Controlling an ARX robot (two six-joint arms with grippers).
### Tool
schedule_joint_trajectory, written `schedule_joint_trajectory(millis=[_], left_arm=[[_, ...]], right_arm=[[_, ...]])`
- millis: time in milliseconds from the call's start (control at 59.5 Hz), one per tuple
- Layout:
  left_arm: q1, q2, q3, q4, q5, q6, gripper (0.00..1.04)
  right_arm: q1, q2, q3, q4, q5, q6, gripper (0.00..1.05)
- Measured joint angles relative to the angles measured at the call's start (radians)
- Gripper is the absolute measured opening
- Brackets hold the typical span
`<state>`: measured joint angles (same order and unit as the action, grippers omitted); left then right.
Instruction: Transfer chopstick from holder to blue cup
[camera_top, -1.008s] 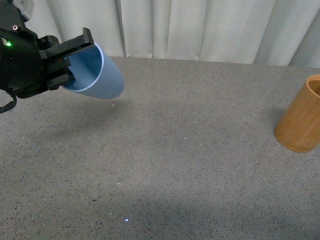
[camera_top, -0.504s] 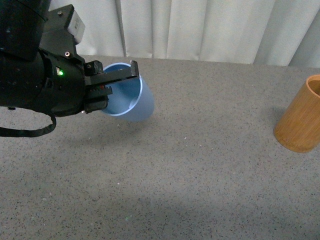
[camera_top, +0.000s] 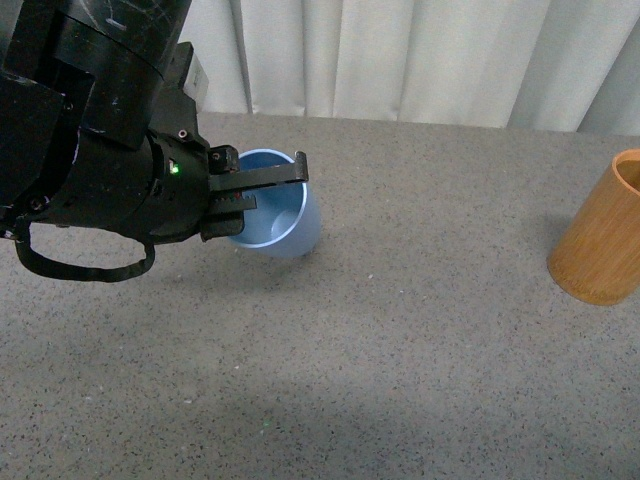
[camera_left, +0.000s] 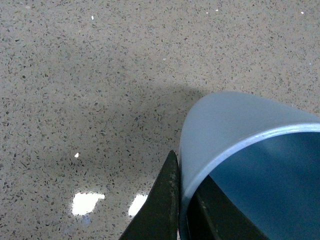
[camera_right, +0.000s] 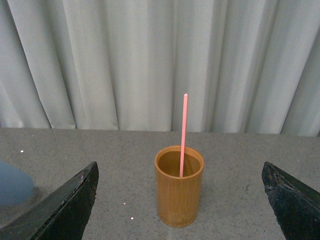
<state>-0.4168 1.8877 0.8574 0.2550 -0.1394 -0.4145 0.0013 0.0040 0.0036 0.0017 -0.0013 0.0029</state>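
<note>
My left gripper (camera_top: 278, 188) is shut on the rim of the blue cup (camera_top: 305, 225), one finger inside and one outside, and holds it tilted just above or on the table left of centre. The left wrist view shows the blue cup (camera_left: 235, 125) pinched by the left gripper (camera_left: 184, 172). The orange-brown holder (camera_top: 603, 235) stands at the right edge. In the right wrist view the holder (camera_right: 180, 195) holds the upright pink chopstick (camera_right: 183, 125). My right gripper (camera_right: 179, 163) is open, its fingers spread wide well short of the holder. The blue cup (camera_right: 12, 182) shows at the left edge.
The grey speckled table (camera_top: 400, 350) stretches between cup and holder. A pale pleated curtain (camera_top: 400, 60) hangs along the table's far edge. The bulky black left arm (camera_top: 90, 150) fills the upper left of the front view.
My left arm has carried the blue cup rightward and down toward the table. The cup has turned from lying nearly sideways to more upright. The holder has not moved.
</note>
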Motion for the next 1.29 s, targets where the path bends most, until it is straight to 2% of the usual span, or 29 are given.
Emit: schedule_joint_trajectory(millis=[1092,1176,1293], left_arm=[[-0.012,0.036,0.013,-0.033,-0.041,0.055,0.04],[-0.013,0.036,0.014,-0.033,-0.037,0.054,0.14],[-0.016,0.036,0.02,-0.034,-0.033,0.053,0.41]], right_arm=[[0.0,0.0,0.0,0.0,0.0,0.0,0.95],[0.0,0.0,0.0,0.0,0.0,0.0,0.95],[0.0,0.0,0.0,0.0,0.0,0.0,0.95]])
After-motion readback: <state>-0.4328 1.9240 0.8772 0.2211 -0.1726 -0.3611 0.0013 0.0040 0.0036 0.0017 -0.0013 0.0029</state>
